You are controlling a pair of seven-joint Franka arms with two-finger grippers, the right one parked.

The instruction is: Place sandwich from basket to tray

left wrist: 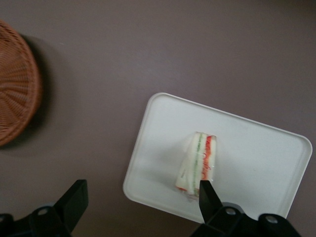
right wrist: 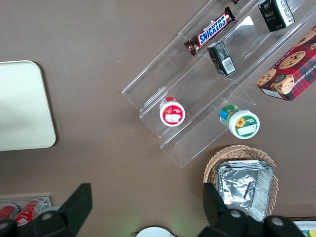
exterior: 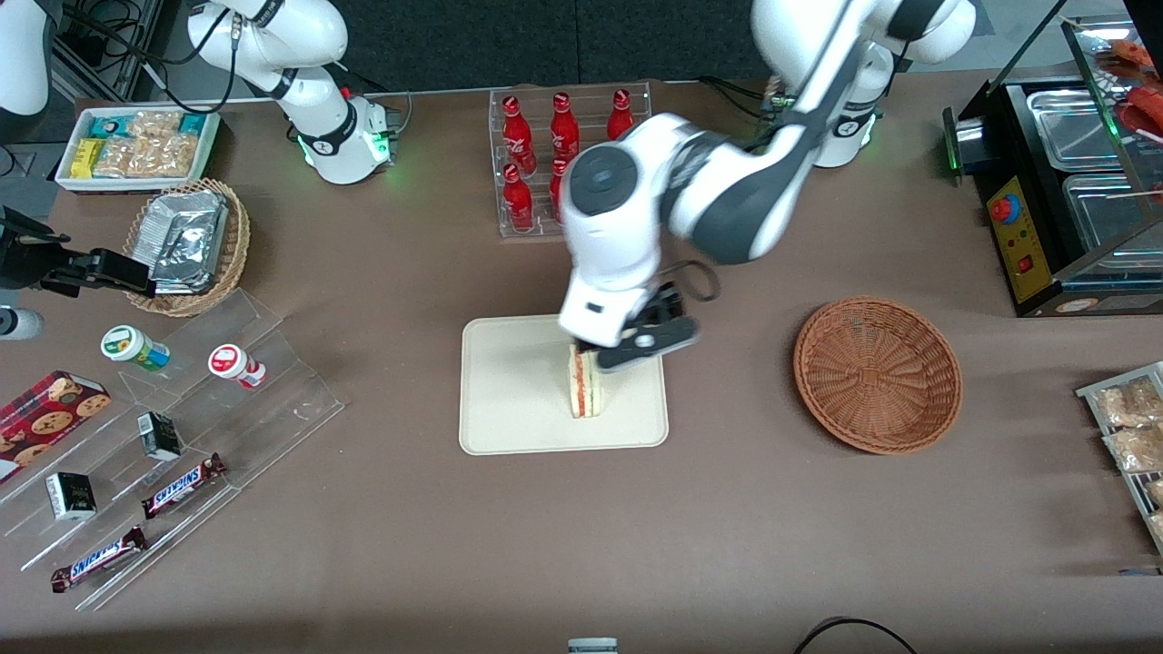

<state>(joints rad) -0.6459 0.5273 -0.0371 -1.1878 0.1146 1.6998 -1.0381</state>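
Red bottles (exterior: 554,150) stand in a clear rack; Snickers bars (exterior: 182,484) lie on acrylic steps (exterior: 227,400).

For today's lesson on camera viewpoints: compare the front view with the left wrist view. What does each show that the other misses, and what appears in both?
Of the two, only the front view shows the red bottles in their clear rack, the tan foil-packet basket and the Snickers bars. The left wrist view more clearly shows the gripper with fingers spread wide, apart from the sandwich. Both share the sandwich standing on the tray and the empty basket beside it, toward the working arm's end.
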